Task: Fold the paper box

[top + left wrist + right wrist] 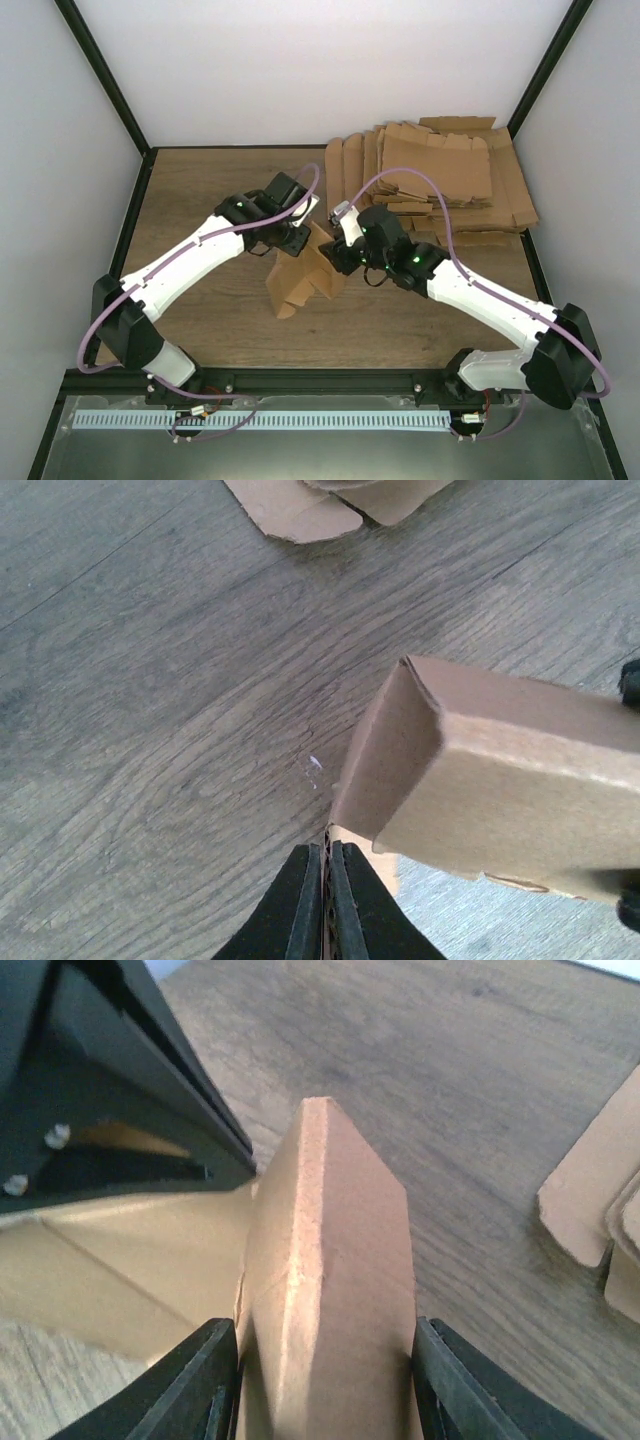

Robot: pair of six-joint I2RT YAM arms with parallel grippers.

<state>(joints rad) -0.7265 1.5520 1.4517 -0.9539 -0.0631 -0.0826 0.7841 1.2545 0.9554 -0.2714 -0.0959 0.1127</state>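
Top view: the paper box (303, 278) is held above the tabletop (200, 200) between both arms, about equally near. Left wrist: the left fingers (300, 905) are pressed together on a thin flap, with the box body up and to the right. Right wrist: the right fingers (195, 1385) clasp its folded ridge, whose long axis runs straight ahead.

My top cam sits high & behind the rig, tilted down/fwd. It's far enough out to take in the whole table (200, 200), w/ the left arm (190, 265) and right arm (490, 300) coming up from the bottom edge. L wrist cam looks along the left gripper (327, 865) onto the wood, v. close. R wrist cam peers past the right gripper (325, 1335), closer yet. All 3 share the paper box (300, 275); each also catches part of the cardboard pile (450, 170).
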